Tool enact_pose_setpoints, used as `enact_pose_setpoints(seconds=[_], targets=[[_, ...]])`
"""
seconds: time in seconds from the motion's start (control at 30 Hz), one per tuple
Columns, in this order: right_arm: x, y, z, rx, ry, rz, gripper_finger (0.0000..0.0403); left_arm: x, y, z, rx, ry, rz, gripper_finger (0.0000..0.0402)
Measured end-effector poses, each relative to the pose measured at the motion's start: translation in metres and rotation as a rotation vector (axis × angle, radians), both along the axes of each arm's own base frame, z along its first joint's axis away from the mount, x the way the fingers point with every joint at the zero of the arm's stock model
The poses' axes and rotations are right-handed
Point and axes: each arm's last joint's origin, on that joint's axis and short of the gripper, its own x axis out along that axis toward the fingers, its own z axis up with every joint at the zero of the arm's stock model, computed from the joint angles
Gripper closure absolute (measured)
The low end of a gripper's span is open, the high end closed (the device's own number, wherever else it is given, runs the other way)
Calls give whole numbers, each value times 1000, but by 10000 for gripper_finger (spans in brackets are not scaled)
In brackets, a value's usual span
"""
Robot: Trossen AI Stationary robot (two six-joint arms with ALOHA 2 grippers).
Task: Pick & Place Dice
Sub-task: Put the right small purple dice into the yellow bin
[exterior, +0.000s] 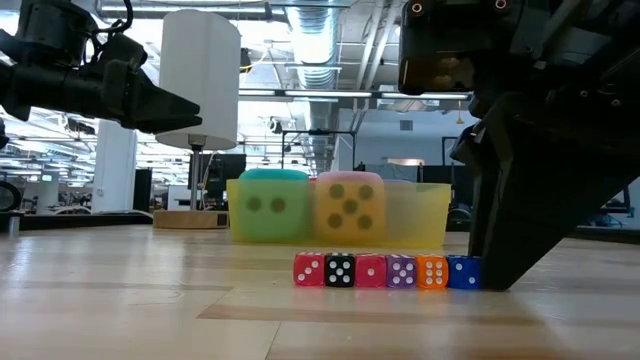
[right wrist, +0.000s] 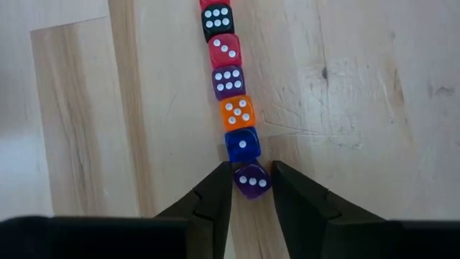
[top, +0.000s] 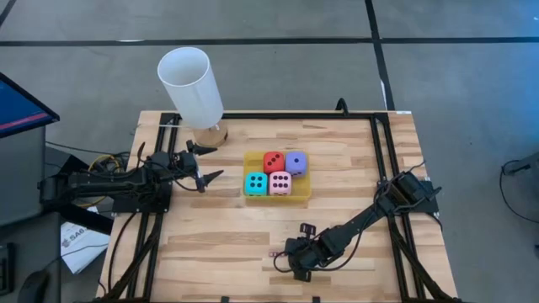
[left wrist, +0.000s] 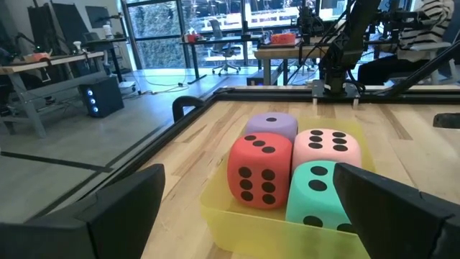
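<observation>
Right wrist view — your right gripper [right wrist: 251, 188] is part open around a tiny purple die [right wrist: 252, 180] at the end of the row of tiny dice [right wrist: 228, 79]; next, clench it and lift it straight up. Left gripper [top: 206, 162] waits, released.

Four soft dice, packed two-by-two, touching: red [top: 274, 162], purple [top: 296, 162], cyan [top: 256, 183], pink [top: 280, 183]; black pips.

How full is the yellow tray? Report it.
Full: the yellow tray holds four soft dice, red, purple, cyan and pink, packed two by two.
</observation>
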Motion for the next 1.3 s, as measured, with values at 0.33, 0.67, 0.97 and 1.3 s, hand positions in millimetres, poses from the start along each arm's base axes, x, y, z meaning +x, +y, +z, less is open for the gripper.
enact_pose_setpoints(seconds=[0.33, 0.67, 0.97, 1.3], targets=[[-2, 1, 11, -22, 107, 14, 311, 0, 0, 0, 0, 0, 0, 9], [-1, 1, 28, -76, 159, 7, 347, 0, 0, 0, 0, 0, 0, 9], [4, 2, 29, -60, 112, 2, 346, 0, 0, 0, 0, 0, 0, 9], [6, 3, 30, -56, 75, -3, 345, 0, 0, 0, 0, 0, 0, 9]])
